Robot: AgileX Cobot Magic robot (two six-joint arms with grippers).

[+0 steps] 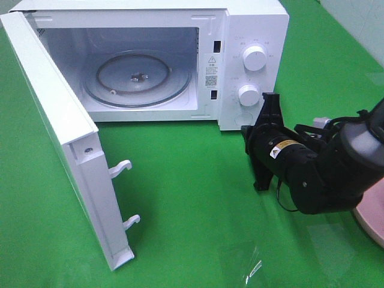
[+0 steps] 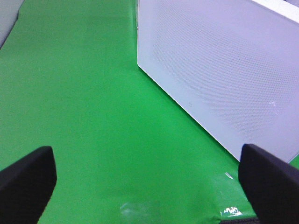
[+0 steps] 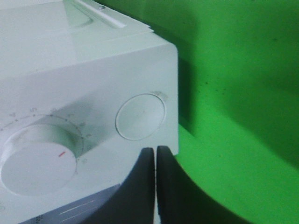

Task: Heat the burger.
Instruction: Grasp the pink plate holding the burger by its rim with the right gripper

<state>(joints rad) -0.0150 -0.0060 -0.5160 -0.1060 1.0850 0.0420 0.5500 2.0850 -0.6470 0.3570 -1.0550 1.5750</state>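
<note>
**Microwave open, right gripper shut at its front panel**

Nearest to us lies the green table cover (image 1: 192,240). On its right side the rim of a pink plate (image 1: 375,225) comes out from under the right arm, and we cannot see what lies on it. The burger shows in no view, so we cannot tell where it is.

The right gripper (image 3: 155,161) has its two fingers pressed together, with nothing between them. Its tip is close to a round button (image 3: 140,116) at the foot of the control panel of the microwave (image 1: 255,21), near the lower knob (image 3: 39,161). We cannot tell if the tip touches the panel.

On the left, the door (image 1: 57,126) stands wide open toward us. The left gripper (image 2: 147,186) hangs over the cover beside the outer face of this door, its fingers (image 2: 25,184) wide apart and gripping nothing.

Farther back, the open chamber shows the glass turntable (image 1: 138,78). The upper knob (image 1: 254,59) sits above the lower one.
</note>
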